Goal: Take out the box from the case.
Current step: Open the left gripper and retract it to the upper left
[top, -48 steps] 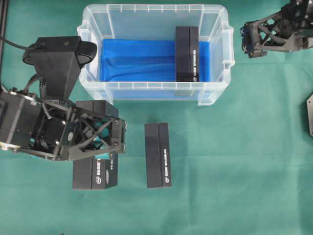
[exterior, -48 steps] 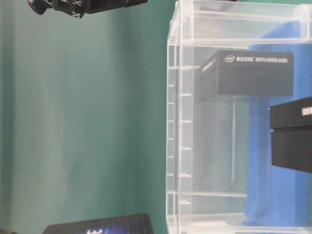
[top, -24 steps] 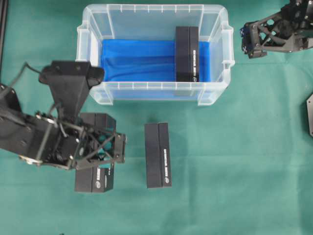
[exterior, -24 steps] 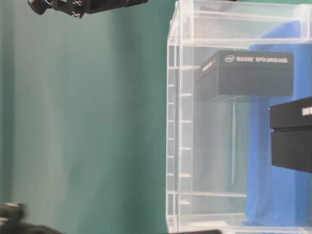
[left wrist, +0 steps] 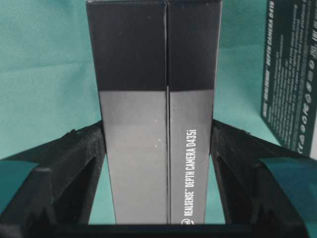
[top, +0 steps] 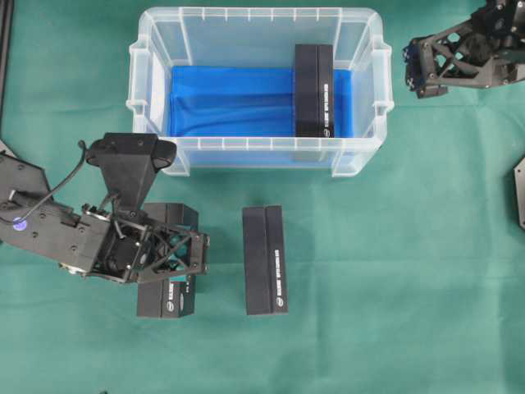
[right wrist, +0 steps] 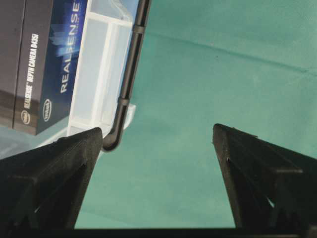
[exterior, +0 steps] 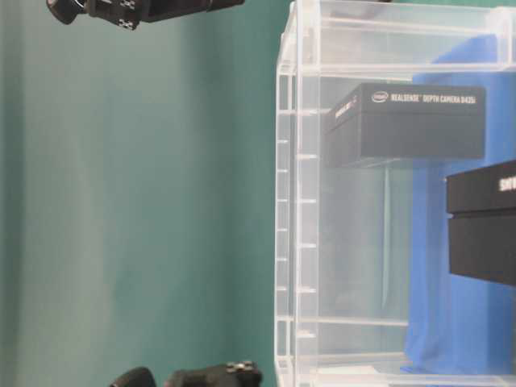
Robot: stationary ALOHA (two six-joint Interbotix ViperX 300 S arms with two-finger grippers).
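The clear plastic case (top: pixel 156 90) with blue cloth on its bottom stands at the back, and one black box (top: pixel 314 90) lies inside near its right end. My left gripper (top: pixel 170 256) is at the front left, shut on another black box (top: pixel 166 297); in the left wrist view both fingers (left wrist: pixel 84 163) press this box's (left wrist: pixel 148 148) long sides. Whether it touches the cloth I cannot tell. Beyond the case's right end, my right gripper (top: pixel 414 70) stands open with nothing in it (right wrist: pixel 158 134). The right wrist view also catches the case rim (right wrist: pixel 99 74) and the inside box (right wrist: pixel 29 64).
A third black box (top: pixel 265 259) lies on the green cloth just right of my left gripper, its edge showing in the left wrist view (left wrist: pixel 292 74). A dark object (top: pixel 519 193) sits at the right edge. In the table-level view the case wall (exterior: pixel 298 201) fills the right half.
The left arm has come down and shifted slightly right and forward, carrying the black box lower. It now shows at the bottom of the table-level view. The right arm has not moved.
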